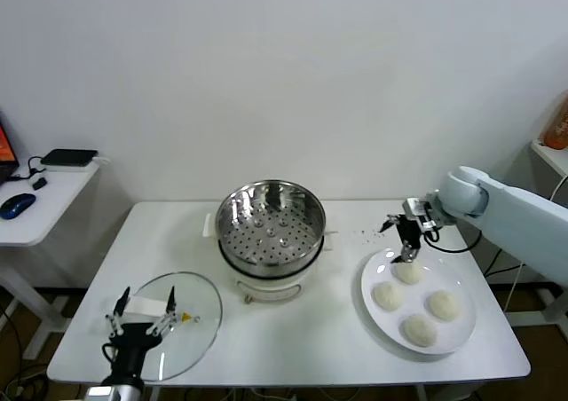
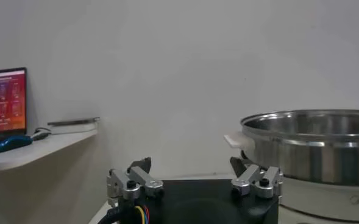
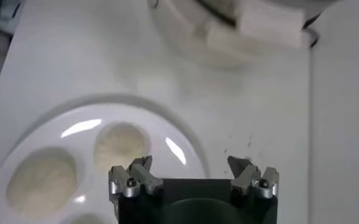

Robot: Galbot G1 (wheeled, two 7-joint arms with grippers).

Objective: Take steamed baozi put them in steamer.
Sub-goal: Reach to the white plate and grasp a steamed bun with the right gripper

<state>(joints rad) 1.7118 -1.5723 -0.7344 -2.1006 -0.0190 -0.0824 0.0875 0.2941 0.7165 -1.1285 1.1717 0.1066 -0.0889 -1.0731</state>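
One glass lid (image 1: 177, 317) is lying flat at the table's (image 1: 293, 339) left front, and the left gripper (image 1: 140, 317) is waiting over it, its fingers standing apart and holding nothing. One steamer (image 1: 271, 228) is sitting mid-table, its open mouth facing up, its perforated tray bare. Four steamed baozi (image 1: 408, 273) are resting dome-up on one white plate (image 1: 377, 317) at the right. The right gripper (image 1: 404, 237) is hovering over the rear bun, jaws spread wide, gripping nothing.

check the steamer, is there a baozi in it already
No, in the head view the steamer shows only its bare perforated tray, and all four baozi sit on the white plate.
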